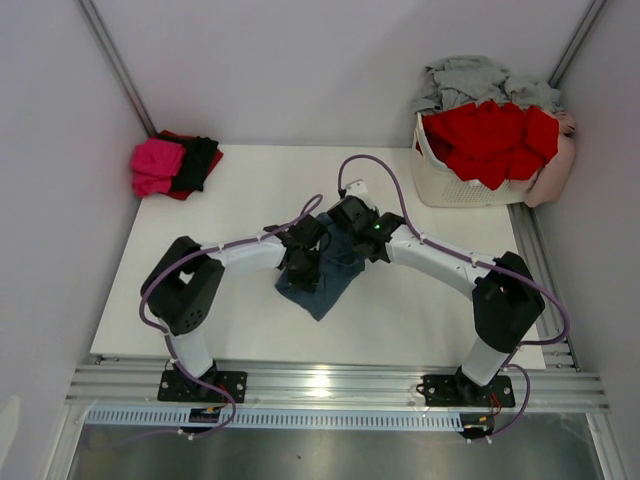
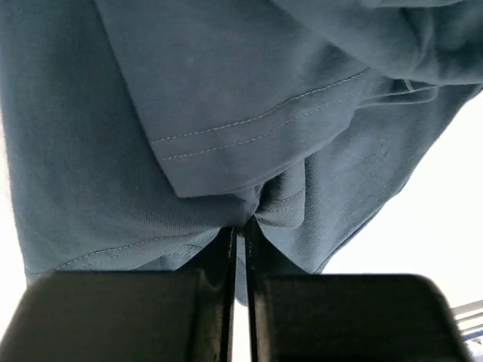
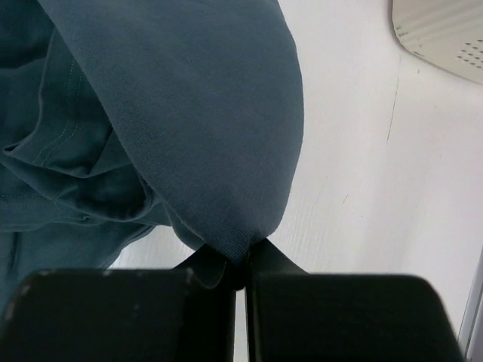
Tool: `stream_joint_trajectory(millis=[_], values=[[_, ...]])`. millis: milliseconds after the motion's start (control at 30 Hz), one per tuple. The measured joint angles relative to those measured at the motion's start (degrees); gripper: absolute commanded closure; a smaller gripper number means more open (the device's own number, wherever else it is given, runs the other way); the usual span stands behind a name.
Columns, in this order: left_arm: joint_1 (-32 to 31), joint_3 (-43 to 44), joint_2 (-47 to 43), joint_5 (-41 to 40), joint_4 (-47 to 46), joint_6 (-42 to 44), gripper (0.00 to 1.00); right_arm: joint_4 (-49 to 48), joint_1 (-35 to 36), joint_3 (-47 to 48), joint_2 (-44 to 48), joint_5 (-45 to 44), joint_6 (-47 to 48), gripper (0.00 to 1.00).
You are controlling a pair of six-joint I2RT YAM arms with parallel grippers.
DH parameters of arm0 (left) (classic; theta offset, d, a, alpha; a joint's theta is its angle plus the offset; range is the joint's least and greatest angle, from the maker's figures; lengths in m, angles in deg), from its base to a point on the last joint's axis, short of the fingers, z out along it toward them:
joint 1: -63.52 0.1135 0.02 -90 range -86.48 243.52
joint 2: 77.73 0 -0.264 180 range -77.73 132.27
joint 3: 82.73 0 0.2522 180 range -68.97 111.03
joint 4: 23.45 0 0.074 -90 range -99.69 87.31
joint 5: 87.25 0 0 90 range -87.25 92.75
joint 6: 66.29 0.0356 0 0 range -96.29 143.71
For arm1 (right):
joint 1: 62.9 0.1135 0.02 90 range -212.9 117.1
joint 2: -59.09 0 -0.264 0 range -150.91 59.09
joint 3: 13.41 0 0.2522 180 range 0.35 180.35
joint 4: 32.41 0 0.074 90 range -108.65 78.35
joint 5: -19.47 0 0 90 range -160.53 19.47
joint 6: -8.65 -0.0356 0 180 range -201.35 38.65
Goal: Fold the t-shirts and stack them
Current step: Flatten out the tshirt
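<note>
Well beyond blue shirt [image 1: 322, 287]: basket [image 1: 445, 186] back-right, pink-black stack [image 1: 172, 165] back-left.

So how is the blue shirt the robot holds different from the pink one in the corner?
The blue shirt is slate blue-grey; the pink shirt is magenta. The blue shirt is bunched mid-table, pinched by the left gripper and right gripper; the pink shirt lies folded in the far left corner, untouched. Both are cloth shirts.

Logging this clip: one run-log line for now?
left gripper: shut on blue-grey t-shirt | right gripper: shut on same | shirt pile: far-left | basket: red shirts
</note>
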Motion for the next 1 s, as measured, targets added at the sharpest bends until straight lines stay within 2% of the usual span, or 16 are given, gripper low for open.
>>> stream_joint_trajectory(millis=[333,500,600,700,867,1000], values=[[-0.4,2.9,1.5,-1.4,2.4,1.0,0.99,-0.2,0.0,0.0,-0.3,0.1,-0.2,1.0],[-0.5,6.1,0.7,-7.8,8.0,2.3,0.99,-0.3,0.0,0.0,-0.5,0.0,-0.4,1.0],[0.3,8.5,-3.6,-11.5,11.9,3.4,0.99,-0.5,0.0,-0.7,-0.5,0.0,-1.1,1.0],[4.2,10.1,-11.0,-12.3,13.5,4.6,0.99,-0.5,0.0,-2.2,-0.5,-0.1,-2.0,1.0],[18.7,11.2,-24.2,-14.0,15.4,7.3,0.99,-0.3,0.0,-5.9,0.6,-0.1,-3.8,1.0],[24.6,11.1,-30.3,-15.2,17.8,8.1,0.99,0.1,0.0,-8.8,4.0,-0.1,-5.2,1.0]])
